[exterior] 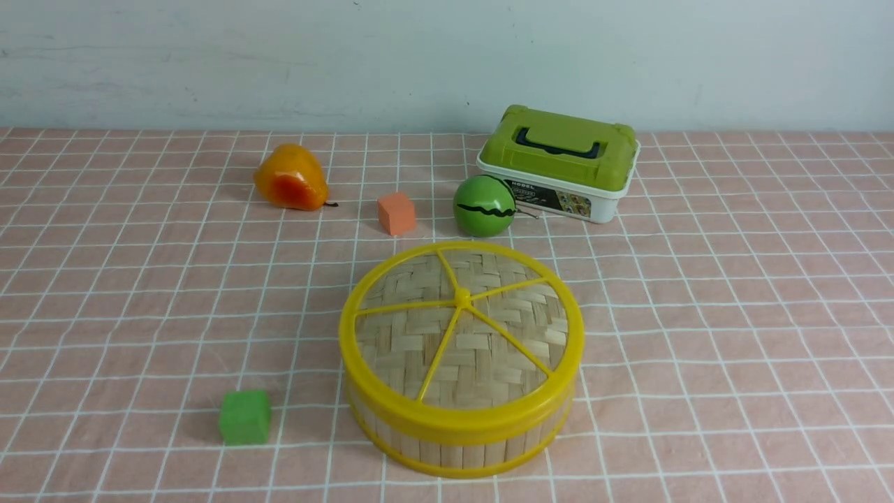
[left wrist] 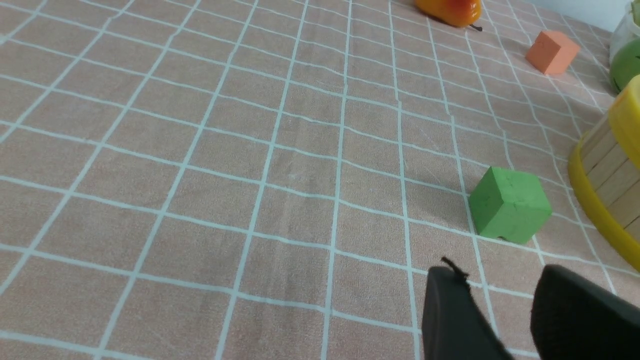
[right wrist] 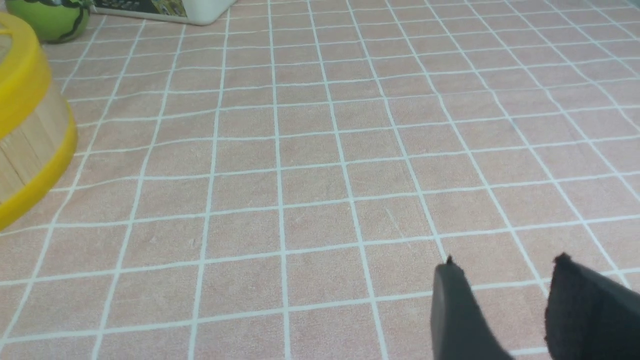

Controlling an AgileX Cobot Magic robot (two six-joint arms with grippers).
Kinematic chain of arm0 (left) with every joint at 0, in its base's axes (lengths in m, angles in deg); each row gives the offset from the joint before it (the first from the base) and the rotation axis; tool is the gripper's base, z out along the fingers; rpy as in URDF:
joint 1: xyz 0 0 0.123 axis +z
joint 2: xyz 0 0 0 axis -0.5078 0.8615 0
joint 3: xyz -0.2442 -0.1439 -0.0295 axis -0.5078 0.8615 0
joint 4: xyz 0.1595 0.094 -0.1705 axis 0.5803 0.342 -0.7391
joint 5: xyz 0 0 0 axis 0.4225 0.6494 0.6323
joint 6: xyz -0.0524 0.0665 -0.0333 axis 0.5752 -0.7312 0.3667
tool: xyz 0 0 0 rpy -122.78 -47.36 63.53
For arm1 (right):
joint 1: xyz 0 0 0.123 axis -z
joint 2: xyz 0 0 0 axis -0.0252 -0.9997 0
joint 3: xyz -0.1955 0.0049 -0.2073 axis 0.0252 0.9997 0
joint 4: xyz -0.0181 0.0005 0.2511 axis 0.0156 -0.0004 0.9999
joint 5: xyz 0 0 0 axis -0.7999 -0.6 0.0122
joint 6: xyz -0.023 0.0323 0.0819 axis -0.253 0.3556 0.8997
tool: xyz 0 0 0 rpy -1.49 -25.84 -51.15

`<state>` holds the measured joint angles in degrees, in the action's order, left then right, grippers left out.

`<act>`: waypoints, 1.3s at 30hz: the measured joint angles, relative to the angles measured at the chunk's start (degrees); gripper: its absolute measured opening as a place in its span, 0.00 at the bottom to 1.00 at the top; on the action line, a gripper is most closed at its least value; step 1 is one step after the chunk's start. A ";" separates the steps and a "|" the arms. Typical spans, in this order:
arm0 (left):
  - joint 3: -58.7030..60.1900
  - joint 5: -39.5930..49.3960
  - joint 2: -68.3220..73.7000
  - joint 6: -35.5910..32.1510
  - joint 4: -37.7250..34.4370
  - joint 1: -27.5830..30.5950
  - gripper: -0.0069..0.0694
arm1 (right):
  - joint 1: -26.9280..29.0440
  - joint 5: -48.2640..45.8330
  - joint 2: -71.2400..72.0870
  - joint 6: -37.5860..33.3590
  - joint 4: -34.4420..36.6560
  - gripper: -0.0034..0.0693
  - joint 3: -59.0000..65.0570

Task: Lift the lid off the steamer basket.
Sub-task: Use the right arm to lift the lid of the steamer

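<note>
Fingers of left gripper [left wrist: 492, 290] and right gripper [right wrist: 505, 285] apart, empty; lid [exterior: 462, 328] on steamer basket [exterior: 461, 450], near desk's [exterior: 698, 405] front edge.

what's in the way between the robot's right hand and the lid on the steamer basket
Nothing visible. The right hand is over tablecloth to the right of the steamer basket, and the lid has nothing on top. The watermelon-like ball sits beyond the basket, off that path.
</note>
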<state>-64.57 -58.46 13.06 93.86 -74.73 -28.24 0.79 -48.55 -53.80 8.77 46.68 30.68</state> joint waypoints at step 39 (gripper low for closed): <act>0.00 0.00 0.00 0.00 0.00 0.00 0.40 | 0.02 -2.71 -2.78 -0.17 39.80 0.26 -9.53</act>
<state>-64.57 -58.46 13.06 93.86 -74.73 -28.24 0.80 -51.27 -56.58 8.60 86.48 21.14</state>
